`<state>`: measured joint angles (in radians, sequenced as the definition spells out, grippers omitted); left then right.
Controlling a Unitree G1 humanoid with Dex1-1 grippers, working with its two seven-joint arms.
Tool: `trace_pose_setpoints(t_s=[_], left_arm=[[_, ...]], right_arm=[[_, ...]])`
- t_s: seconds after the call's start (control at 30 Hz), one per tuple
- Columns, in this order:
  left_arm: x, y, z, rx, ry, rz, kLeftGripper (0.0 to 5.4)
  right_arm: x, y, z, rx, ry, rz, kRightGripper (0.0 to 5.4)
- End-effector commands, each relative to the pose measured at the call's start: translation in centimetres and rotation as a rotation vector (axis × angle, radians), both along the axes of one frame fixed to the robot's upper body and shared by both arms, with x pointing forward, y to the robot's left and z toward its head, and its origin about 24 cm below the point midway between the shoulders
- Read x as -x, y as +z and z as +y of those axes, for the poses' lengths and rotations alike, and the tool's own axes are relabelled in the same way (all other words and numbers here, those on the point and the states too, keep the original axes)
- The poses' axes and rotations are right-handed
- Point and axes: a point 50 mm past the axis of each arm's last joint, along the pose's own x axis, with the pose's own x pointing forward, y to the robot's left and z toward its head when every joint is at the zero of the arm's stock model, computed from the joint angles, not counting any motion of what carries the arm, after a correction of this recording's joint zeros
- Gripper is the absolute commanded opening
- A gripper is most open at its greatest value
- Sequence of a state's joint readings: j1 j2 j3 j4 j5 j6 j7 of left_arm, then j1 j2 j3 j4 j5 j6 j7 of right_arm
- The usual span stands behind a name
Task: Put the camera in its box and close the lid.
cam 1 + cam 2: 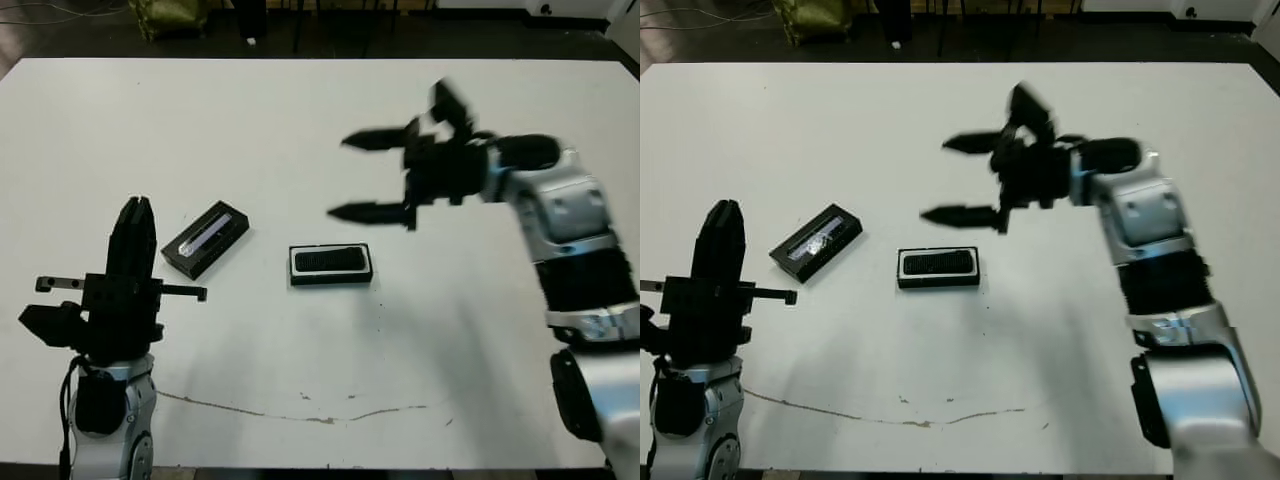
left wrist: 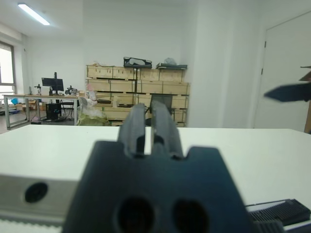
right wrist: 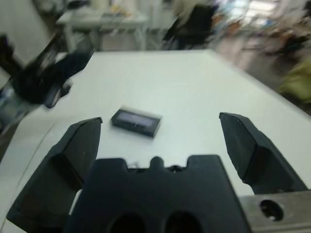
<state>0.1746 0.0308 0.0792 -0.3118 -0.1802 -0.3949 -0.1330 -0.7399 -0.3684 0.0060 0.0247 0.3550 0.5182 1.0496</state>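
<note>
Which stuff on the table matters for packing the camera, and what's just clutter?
Job:
- camera, already lying in the box
- box, at table centre
- lid, off, lying apart on the box's left
- right gripper, fingers open, above and beyond the box
- left gripper, fingers together

Lying about:
- thin brown crack line near the table's front edge
- nothing else on the table

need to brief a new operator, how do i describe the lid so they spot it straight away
On the white table, look on the robot's left side, just to the right of the raised left gripper. The lid lies angled there, left of the box. Only it has a glossy silvery strip.
</note>
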Motion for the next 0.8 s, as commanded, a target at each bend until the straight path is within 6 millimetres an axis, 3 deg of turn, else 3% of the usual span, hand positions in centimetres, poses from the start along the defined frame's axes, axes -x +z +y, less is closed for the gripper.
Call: trace_pose_setpoints(t_s=[0.03, 0.23, 0.4, 0.67, 0.8], left_arm=[[0.1, -0.5, 0.2, -0.004, 0.007, 0.032, 0.0], [0.2, -0.5, 0.1, -0.002, 0.007, 0.033, 0.0], [0.2, -0.4, 0.1, -0.009, 0.006, 0.031, 0.0], [0.1, -0.4, 0.1, -0.015, 0.013, 0.03, 0.0], [0.1, -0.4, 0.1, -0.011, 0.011, 0.027, 0.0]], right_arm=[[1.0, -1.7, -0.9, -0.053, -0.166, -0.04, 4.58], [3.2, -4.3, -0.8, 0.031, -0.367, -0.221, 3.17], [4.9, -6.3, 0.0, 0.167, -0.384, -0.375, 2.02], [5.9, -8.2, 1.7, 0.286, -0.379, -0.578, 0.15], [6.0, -8.5, 2.2, 0.301, -0.346, -0.607, 0.01]])
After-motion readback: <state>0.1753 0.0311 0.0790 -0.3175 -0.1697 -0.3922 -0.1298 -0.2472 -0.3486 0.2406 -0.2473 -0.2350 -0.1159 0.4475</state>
